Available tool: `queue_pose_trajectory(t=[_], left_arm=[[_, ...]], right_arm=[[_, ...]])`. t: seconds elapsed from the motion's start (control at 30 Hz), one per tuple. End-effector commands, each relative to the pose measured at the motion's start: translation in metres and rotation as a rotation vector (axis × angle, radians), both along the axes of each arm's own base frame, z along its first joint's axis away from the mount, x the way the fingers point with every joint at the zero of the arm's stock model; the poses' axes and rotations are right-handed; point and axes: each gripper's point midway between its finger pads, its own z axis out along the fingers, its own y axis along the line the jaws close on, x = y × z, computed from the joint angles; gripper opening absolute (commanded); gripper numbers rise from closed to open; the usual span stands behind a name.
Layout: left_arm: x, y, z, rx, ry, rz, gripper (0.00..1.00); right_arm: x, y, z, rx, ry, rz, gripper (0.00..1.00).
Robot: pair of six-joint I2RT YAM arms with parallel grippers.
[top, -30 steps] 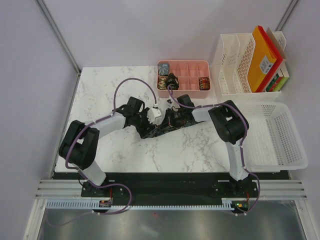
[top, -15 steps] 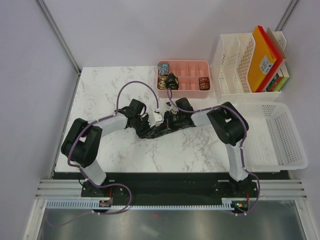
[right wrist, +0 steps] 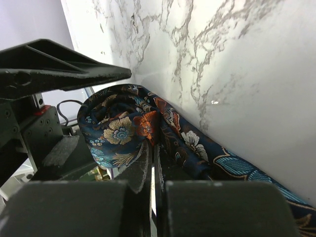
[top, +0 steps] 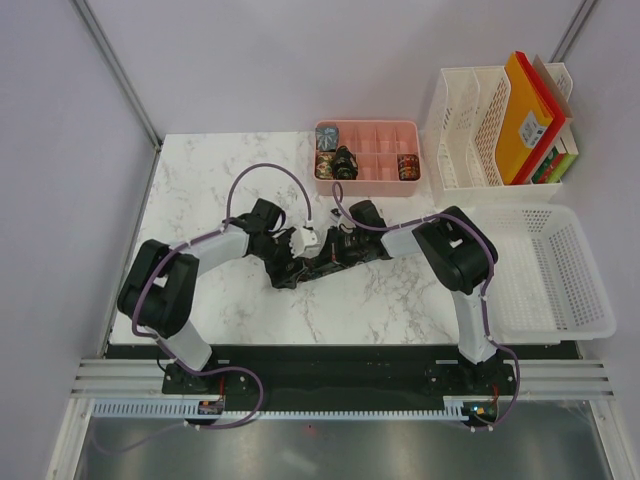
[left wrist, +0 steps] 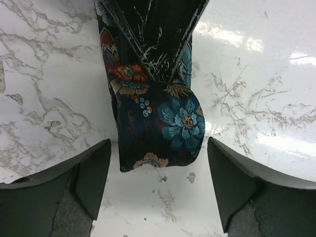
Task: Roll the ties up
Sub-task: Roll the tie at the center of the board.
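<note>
One of the ties [left wrist: 157, 118], dark navy with blue, orange and tan flowers, lies on the white marble table [top: 220, 180]. Its folded end [right wrist: 118, 129] curls into a loose loop. My right gripper [right wrist: 153, 170] is shut on the tie at that fold, and its dark fingers [left wrist: 153, 34] come down from the top of the left wrist view. My left gripper [left wrist: 158, 185] is open, its fingers either side of the tie's end without touching it. In the top view both grippers meet over the tie [top: 320, 266] at mid-table. Four rolled ties [top: 345, 160] sit in the pink tray [top: 375, 150].
A white mesh basket [top: 555, 270] sits at the right edge. A white file rack [top: 470, 125] holding orange and red folders stands at the back right. Purple cables loop above both arms.
Both grippers and the tie have shifted a little to the left and toward the near edge. The tie's strip now looks shorter and more bunched between them.
</note>
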Motion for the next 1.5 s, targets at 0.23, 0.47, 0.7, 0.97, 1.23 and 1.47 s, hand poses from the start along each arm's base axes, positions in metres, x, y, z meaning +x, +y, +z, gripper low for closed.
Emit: queue_pose_trajectory(t=[0.23, 0.47, 0.7, 0.97, 1.23, 1.47], left_arm=[[0.013, -0.011, -0.010, 0.042, -0.100, -0.004, 0.77], [-0.002, -0.011, -0.020, 0.056, -0.086, -0.056, 0.70], [-0.010, -0.005, -0.029, 0.093, -0.064, -0.076, 0.45], [-0.010, -0.003, -0.029, 0.105, -0.056, -0.061, 0.40], [-0.011, -0.003, -0.030, 0.106, -0.052, -0.063, 0.35], [-0.012, -0.003, -0.030, 0.101, -0.041, -0.058, 0.33]], right_arm=[[-0.007, -0.012, -0.032, -0.111, 0.042, -0.029, 0.00], [-0.006, -0.009, -0.031, -0.101, 0.046, -0.026, 0.00], [0.005, -0.005, -0.016, -0.071, 0.018, -0.017, 0.13], [0.027, -0.007, 0.023, -0.026, -0.038, -0.016, 0.27], [0.028, -0.003, 0.069, 0.120, -0.058, -0.047, 0.40], [0.020, 0.009, 0.064, 0.167, -0.022, -0.044, 0.47]])
